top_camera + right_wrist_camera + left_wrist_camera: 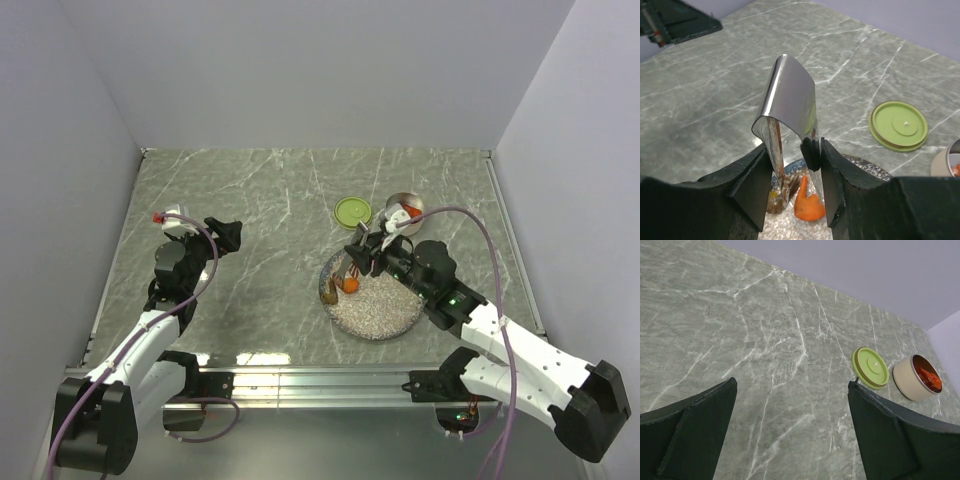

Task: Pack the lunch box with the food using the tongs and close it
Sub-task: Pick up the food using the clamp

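My right gripper (368,250) (792,190) is shut on the tongs (790,100), a shiny bent metal strip whose two arms pass down between my fingers. The tong tips hang over the speckled plate (372,295) (865,167), one on each side of an orange piece of food (350,285) (810,202). A brown piece (328,294) (777,200) lies just left of it. The steel lunch box (403,211) (916,377) stands open behind the plate with red food (929,377) inside. Its green lid (351,211) (871,367) (898,125) lies flat beside it. My left gripper (228,235) (792,430) is open and holds nothing.
The marble table is walled by grey panels on three sides. My left arm rests at the table's left side, well away from the plate. The lid lies just left of the lunch box, behind the plate's far rim.
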You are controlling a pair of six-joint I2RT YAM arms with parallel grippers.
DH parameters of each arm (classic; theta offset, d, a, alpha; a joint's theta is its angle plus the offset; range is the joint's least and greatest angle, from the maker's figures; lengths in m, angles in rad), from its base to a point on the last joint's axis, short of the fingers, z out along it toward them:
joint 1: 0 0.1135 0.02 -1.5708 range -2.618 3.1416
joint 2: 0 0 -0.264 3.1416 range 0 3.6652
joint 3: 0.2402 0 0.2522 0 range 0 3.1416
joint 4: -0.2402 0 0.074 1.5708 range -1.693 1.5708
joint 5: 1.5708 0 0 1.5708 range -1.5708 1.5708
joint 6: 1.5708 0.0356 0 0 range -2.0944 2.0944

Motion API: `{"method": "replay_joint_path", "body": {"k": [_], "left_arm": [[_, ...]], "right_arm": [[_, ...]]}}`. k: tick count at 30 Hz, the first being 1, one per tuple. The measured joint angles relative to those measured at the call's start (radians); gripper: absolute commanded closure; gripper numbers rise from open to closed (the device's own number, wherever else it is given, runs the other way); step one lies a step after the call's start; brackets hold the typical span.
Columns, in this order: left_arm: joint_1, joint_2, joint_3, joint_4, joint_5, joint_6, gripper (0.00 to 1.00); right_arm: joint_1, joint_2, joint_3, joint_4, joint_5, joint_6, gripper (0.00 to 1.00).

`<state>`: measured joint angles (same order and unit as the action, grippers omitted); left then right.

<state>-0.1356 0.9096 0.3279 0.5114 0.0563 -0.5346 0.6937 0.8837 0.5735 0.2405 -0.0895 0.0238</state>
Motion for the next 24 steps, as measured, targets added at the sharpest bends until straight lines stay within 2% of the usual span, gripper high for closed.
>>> {"method": "replay_joint_path", "body": {"k": [9, 24], "left_arm": [[0.0, 0.0, 0.0, 0.0, 0.0, 0.0, 0.01], [0.0, 0.0, 0.0, 0.0, 0.0, 0.0, 0.01]], "right_arm": [[0.037, -0.072, -0.044, -0.016, 0.023, -0.005, 0.5], [0.047, 0.021, -0.044, -0.01, 0.064, -0.048, 0.48]]}}
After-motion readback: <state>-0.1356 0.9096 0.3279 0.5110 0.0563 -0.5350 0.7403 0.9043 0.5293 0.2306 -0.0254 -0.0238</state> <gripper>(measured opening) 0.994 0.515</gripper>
